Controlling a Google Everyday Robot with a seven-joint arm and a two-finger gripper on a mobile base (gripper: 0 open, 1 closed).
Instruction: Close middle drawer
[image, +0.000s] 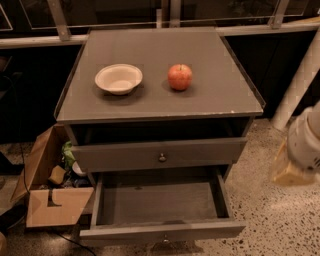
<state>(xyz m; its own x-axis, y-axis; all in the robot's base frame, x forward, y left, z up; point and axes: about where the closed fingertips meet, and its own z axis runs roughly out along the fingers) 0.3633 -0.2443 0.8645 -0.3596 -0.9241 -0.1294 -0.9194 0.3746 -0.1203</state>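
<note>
The middle drawer (162, 231) is dark grey with a low flat front and a small brass knob. It stands pulled far out, and its inside is empty. Above it, the taller-fronted top drawer (160, 154) is slightly out. The lowest drawer is hidden. My gripper (286, 172) hangs at the right edge of the view, beside the cabinet's right side at about drawer height. It is apart from the cabinet and holds nothing that I can see.
On the cabinet top (215, 100) sit a cream bowl (118, 78) and a red apple (180, 76). An open cardboard box (47, 192) with clutter stands on the floor at the left. A white post (300, 80) stands at the right. Speckled floor lies in front and to the right.
</note>
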